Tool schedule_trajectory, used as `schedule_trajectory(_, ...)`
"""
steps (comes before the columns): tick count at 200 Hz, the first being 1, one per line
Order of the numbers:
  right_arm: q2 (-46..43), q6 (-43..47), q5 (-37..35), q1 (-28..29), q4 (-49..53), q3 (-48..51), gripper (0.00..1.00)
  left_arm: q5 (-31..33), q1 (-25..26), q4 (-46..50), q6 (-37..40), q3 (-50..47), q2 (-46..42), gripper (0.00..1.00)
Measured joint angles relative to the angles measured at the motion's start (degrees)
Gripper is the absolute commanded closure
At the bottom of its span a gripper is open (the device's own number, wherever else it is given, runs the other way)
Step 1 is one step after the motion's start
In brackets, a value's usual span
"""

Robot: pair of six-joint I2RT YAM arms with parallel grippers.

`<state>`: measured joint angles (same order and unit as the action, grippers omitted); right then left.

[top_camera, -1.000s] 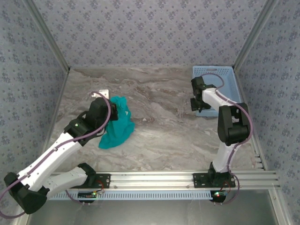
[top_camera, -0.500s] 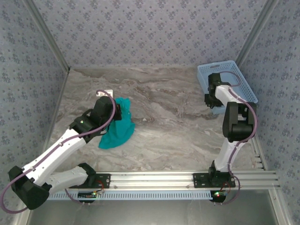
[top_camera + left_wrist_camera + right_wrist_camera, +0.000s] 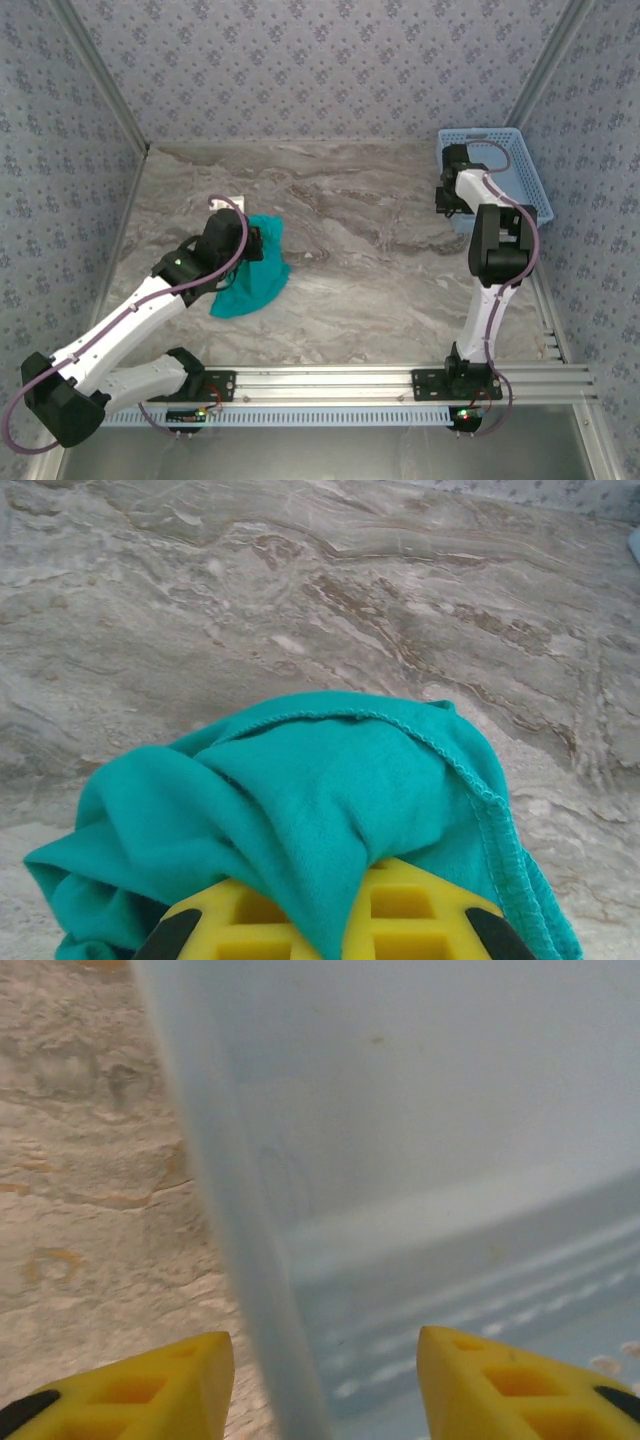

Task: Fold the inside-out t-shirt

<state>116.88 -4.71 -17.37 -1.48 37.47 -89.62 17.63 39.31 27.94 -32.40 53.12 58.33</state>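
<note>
The inside-out t-shirt (image 3: pixel 252 282) is a crumpled teal heap on the marble table (image 3: pixel 350 290), left of centre. My left gripper (image 3: pixel 262 243) is shut on the heap's upper fold. In the left wrist view the teal fabric (image 3: pixel 330 780) drapes over my yellow fingers (image 3: pixel 420 915), and a stitched hem runs down the right side. The pinch point of that gripper (image 3: pixel 332 900) is hidden under cloth. My right gripper (image 3: pixel 447 200) is open at the far right, its fingers (image 3: pixel 190 1370) standing either side of the basket's wall.
The light blue plastic basket (image 3: pixel 497 180) sits against the right wall at the back; its wall (image 3: pixel 250 1220) stands between my right fingers. A small white part of the left gripper's mount shows just behind its fingers. Patterned walls close in three sides.
The basket has shifted right and back toward the right wall, with my right gripper moving along at its left rim. My left gripper has nudged slightly right with the t-shirt.
</note>
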Motion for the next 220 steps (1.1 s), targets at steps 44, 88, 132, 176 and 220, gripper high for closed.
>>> schedule_trajectory(44,-17.97,-0.2,9.38,6.97,-2.05,8.46,0.29,-6.78,-1.62,-1.16,1.27,0.02,1.27,0.88)
schedule_trajectory(88,-36.65,-0.52,25.9,22.4,-13.44,22.43,0.28,-18.86,-5.95,-5.03,2.12,0.0,7.58,0.53)
schedule_trajectory(132,-32.41,-2.62,37.83,32.24,-16.17,30.49,0.28,-25.2,-7.06,-3.26,2.34,-2.82,9.84,0.45)
schedule_trajectory(176,-21.94,-3.48,42.34,36.17,-18.6,29.14,0.28,-25.94,-13.2,1.95,0.26,-9.25,1.99,0.43)
schedule_trajectory(220,-8.13,-4.24,45.07,39.91,-21.62,18.73,0.75,-20.68,-14.58,3.78,-1.81,-13.0,1.11,0.48)
